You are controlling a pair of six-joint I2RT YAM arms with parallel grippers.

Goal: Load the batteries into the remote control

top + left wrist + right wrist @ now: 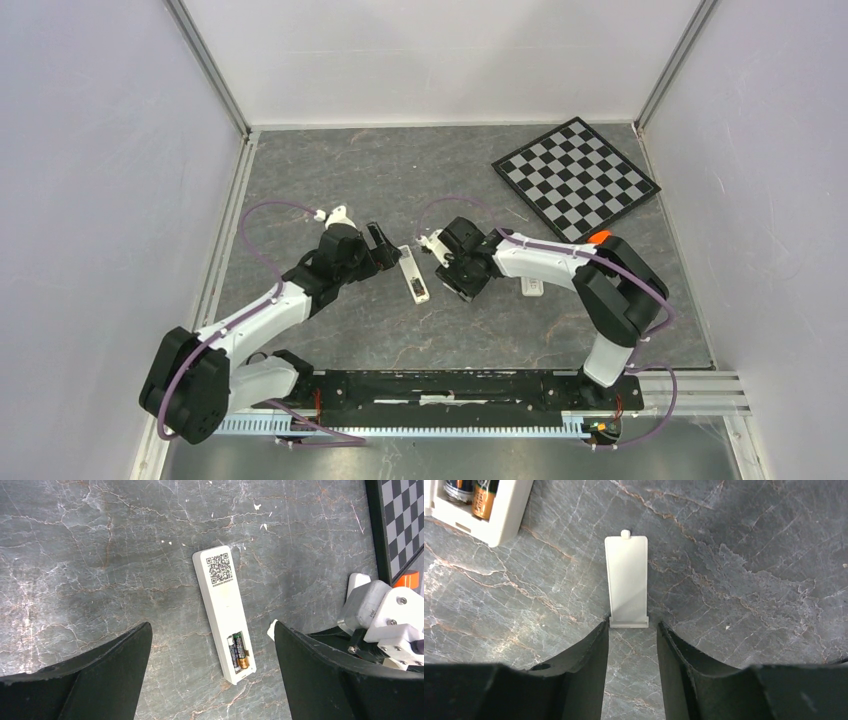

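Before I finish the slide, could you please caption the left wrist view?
Left gripper open wide, framing the white remote, which lies back up with both batteries seated and exposed.

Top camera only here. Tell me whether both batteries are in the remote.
Observer: Yes. The left wrist view shows both batteries side by side in the open compartment of the remote.
Operator: Find the cover.
Observer: The white cover lies flat on the table, apart from the remote.
Operator: Report the right gripper.
Observer: The right gripper has a fingertip at either corner of the cover's near end, jaws apart.
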